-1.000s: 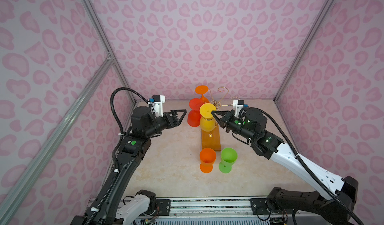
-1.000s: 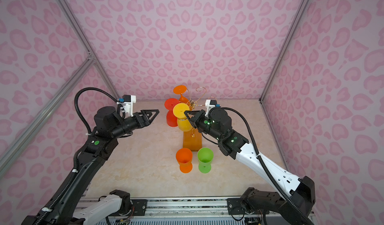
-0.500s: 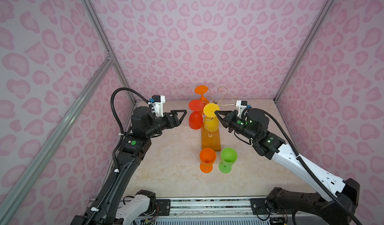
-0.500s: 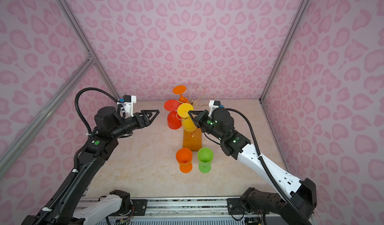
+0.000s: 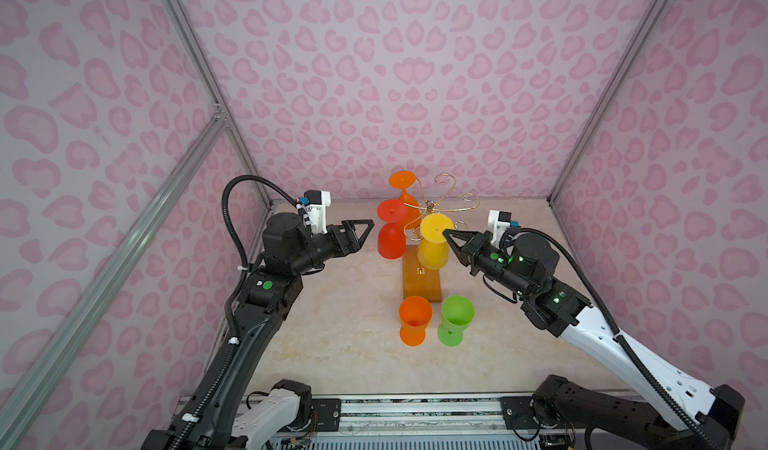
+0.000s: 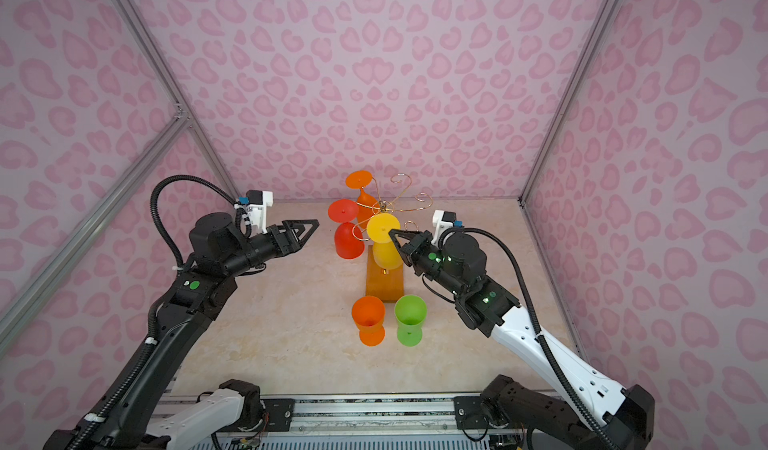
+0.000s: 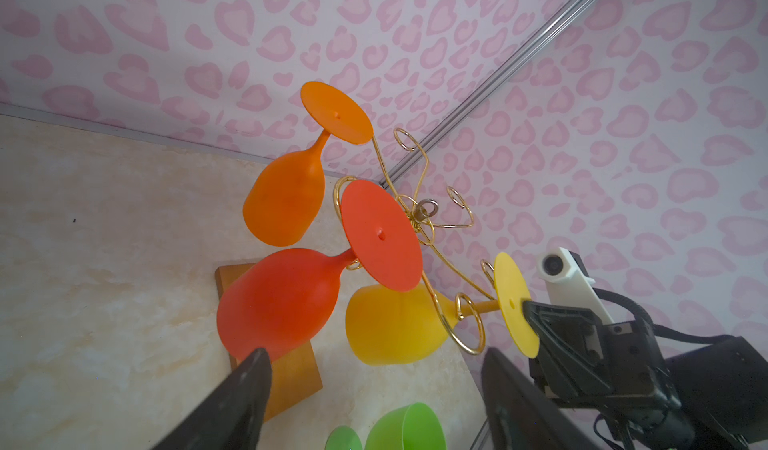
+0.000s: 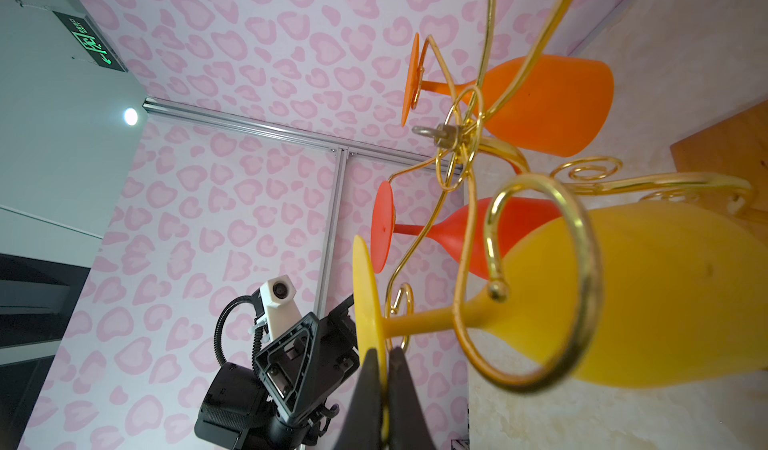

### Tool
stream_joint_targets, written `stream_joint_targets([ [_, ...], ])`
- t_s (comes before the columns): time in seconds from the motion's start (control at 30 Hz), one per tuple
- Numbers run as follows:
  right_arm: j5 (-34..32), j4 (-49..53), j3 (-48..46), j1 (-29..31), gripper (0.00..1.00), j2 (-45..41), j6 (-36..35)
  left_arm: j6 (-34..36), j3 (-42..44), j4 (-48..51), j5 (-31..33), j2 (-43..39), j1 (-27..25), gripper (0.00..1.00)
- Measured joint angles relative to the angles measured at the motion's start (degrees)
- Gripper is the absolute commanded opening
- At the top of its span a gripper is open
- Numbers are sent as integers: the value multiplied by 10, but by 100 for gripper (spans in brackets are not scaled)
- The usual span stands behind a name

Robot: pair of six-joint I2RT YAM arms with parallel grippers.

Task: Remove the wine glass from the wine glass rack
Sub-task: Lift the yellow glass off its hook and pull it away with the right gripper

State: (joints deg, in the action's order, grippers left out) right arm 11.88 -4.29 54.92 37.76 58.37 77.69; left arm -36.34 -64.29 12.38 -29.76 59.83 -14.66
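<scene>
Unhooking step: yellow glass (image 8: 648, 290) foot sat pinched between shut fingers of R gripper (image 8: 386, 352); L gripper (image 5: 365, 228) gaped wide, empty. Next, prob.: draw stem clear of rack (image 5: 420, 282) arms.

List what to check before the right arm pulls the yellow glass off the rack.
1. Grip: right pincer shut on the foot edge of the yellow wine glass: ok.
2. Glass free of the wine glass rack: ok, its stem sits out of the scroll, between two gold arms.
3. Other arm out of the way: ok, left pincer open, empty, apart from the red wine glass.
4. Rack base steadied: not ok, nothing holds it.
5. Foot will pass the scroll end: cannot tell.
6. Pull path: probably ok, the standing orange wine glass and green wine glass are upright in front of the base.
</scene>
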Motion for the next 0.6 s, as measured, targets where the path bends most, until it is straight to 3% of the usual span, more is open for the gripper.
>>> stream_joint_targets([
  [0.3,-18,63,-31,-20,0,-113,-4,2,-7,4,0,7,0,82],
  [0.6,-99,235,20,-91,0,-247,-70,4,-12,5,0,7,0,81],
])
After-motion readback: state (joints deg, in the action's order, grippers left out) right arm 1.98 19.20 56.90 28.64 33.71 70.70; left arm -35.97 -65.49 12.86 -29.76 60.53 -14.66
